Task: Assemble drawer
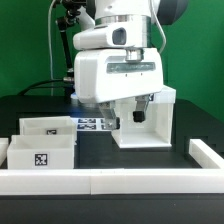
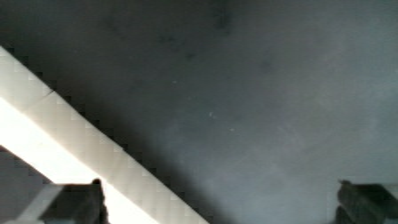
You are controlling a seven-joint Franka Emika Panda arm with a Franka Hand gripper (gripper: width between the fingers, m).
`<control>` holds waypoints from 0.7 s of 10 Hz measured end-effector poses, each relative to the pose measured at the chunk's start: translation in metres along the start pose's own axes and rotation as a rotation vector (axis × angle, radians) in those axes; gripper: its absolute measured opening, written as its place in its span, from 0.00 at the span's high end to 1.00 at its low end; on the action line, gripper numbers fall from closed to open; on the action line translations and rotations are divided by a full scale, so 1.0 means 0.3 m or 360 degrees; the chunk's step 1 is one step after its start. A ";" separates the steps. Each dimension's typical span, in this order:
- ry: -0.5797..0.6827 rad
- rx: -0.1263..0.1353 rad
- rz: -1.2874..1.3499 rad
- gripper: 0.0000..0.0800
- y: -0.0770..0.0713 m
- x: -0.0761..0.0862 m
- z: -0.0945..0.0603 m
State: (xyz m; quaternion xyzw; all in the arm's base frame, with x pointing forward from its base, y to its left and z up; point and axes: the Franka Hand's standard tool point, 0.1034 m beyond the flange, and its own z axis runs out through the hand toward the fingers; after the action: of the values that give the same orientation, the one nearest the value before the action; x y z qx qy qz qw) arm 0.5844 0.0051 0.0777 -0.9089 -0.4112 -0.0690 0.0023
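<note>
The front tray [image 1: 40, 157] and back tray [image 1: 48, 127] are sitting well off to the exterior view's left of the gripper [image 1: 125, 114]. The marker board [image 1: 92, 124] is lying nearer it. The gripper's fingers [image 2: 71, 203] are standing wide apart, holding nothing. The boxy housing [image 1: 160, 125] is standing just beside it, on the exterior view's right.

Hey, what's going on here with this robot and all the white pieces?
The Panda arm has its end effector low over the dark table, right beside the large boxy housing. Its fingers are apart with nothing between them. The rear tray and the front tray sit on the exterior view's left, next to the low white border wall. Neither is in the housing yet.
</note>
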 end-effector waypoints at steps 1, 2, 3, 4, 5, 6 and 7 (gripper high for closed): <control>0.0000 0.0000 -0.0005 0.19 0.000 0.000 0.000; 0.0000 0.0000 -0.0005 0.19 0.000 0.000 0.000; 0.0000 0.0000 -0.0005 0.19 0.001 -0.001 0.000; 0.0001 -0.0001 0.0102 0.19 -0.007 0.005 -0.003; 0.0000 0.0001 0.0227 0.19 -0.029 0.018 -0.012; -0.0005 0.0006 0.0346 0.19 -0.049 0.028 -0.015; -0.0018 0.0022 0.0479 0.19 -0.069 0.042 -0.015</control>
State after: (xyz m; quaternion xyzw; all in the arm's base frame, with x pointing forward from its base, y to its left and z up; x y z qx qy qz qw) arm 0.5766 0.0279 0.0828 -0.9607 -0.2707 -0.0599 0.0163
